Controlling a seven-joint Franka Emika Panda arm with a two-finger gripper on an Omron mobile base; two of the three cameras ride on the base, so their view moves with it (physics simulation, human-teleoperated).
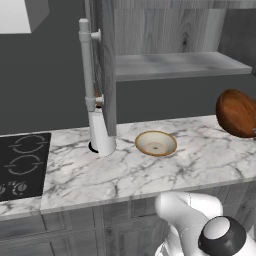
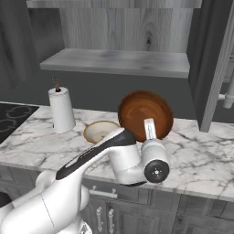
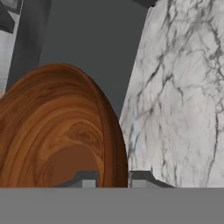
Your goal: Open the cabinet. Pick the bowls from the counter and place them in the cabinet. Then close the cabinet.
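Clearly the pincer clamps the glossy reddish-brown wood-grain bowl's rim.

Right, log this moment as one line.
cabinet: open | brown bowl: tilted, lifted off counter, rim between fingers | cream bowl: on counter

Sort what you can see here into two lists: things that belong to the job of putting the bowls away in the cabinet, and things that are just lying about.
Belongs to the job:
- reddish-brown bowl, tilted on edge, held by the end effector
- cream bowl, on the counter
- cabinet, doors open, shelf bare

Just lying about:
- paper towel roll
- black cooktop
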